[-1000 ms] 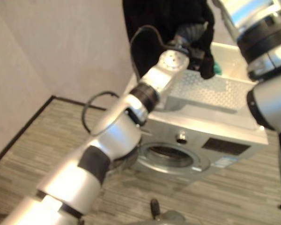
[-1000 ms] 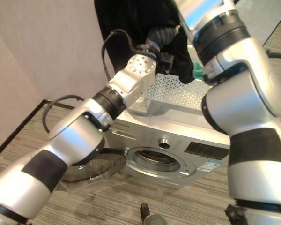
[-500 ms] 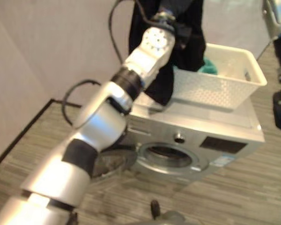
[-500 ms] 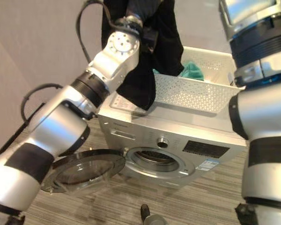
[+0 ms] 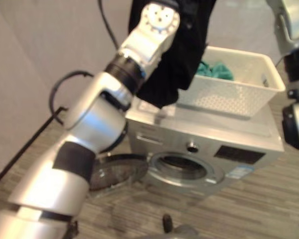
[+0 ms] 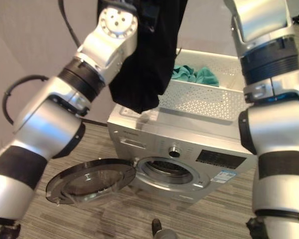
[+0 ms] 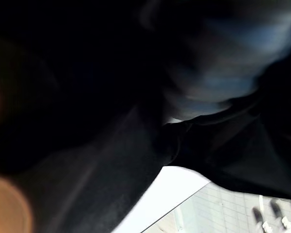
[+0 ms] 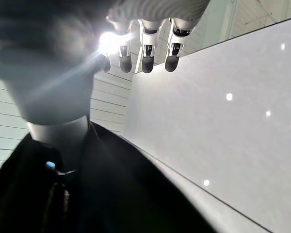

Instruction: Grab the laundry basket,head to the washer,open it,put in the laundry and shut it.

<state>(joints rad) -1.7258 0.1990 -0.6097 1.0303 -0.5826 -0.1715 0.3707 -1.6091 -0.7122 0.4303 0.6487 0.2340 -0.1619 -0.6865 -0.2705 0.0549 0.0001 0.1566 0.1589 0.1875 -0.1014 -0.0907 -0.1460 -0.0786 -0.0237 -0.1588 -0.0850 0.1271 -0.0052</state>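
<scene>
Black garment (image 6: 144,59) hanging over washer (image 6: 184,149), left hand's grip hidden — right hand (image 8: 148,46) slack-fingered in its wrist view.

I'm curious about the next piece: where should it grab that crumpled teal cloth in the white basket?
Probably the raised bunch atop the crumpled teal cloth, coming straight down through the open top of the white perforated plastic basket. The basket's walls block the sides, and the folds give fingers something to pinch.
</scene>
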